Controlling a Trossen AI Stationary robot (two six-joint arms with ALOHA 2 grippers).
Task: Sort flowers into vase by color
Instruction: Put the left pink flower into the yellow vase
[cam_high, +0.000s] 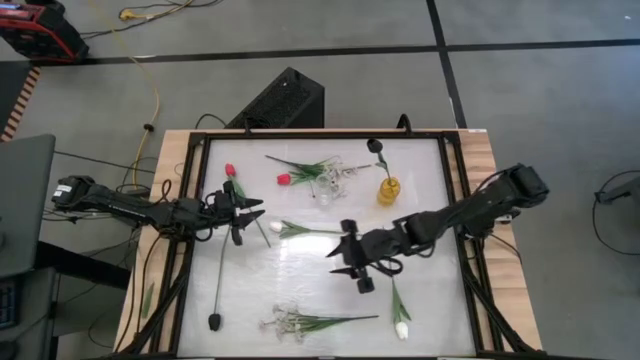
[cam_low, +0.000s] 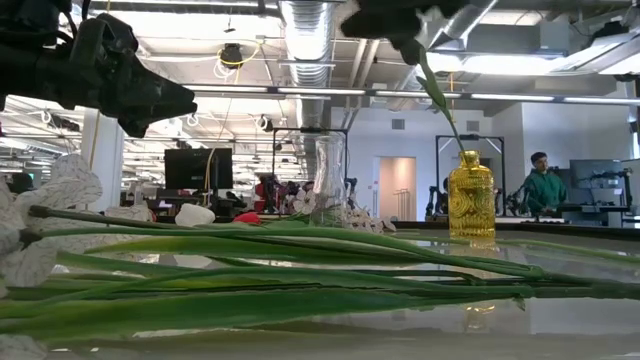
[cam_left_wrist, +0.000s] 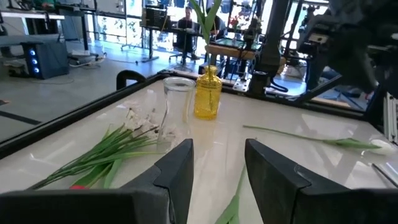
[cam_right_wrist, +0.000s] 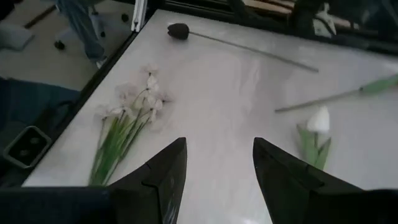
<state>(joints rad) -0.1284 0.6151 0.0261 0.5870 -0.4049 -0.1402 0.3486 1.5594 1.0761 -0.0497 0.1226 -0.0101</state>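
Note:
Flowers lie flat about the table: two red tulips (cam_high: 230, 170) (cam_high: 283, 179) toward the far side, a white tulip (cam_high: 276, 228) mid-table, another white tulip (cam_high: 401, 328), a white blossom sprig (cam_high: 280, 322) and a dark purple bloom (cam_high: 213, 321) near the front edge. A clear vase (cam_high: 325, 190) stands empty. A yellow vase (cam_high: 388, 190) holds one dark flower (cam_high: 372, 146). My left gripper (cam_high: 245, 212) hovers open left of the mid-table white tulip, with nothing between its fingers (cam_left_wrist: 217, 171). My right gripper (cam_high: 350, 262) hangs open over mid-table, also empty (cam_right_wrist: 217, 174).
A black frame (cam_high: 190, 200) rims the table on all sides. A second white sprig (cam_left_wrist: 140, 121) lies beside the clear vase (cam_left_wrist: 179, 102). Bare tabletop shows between the two grippers and the front flowers. A person (cam_low: 540, 185) stands far off in the room.

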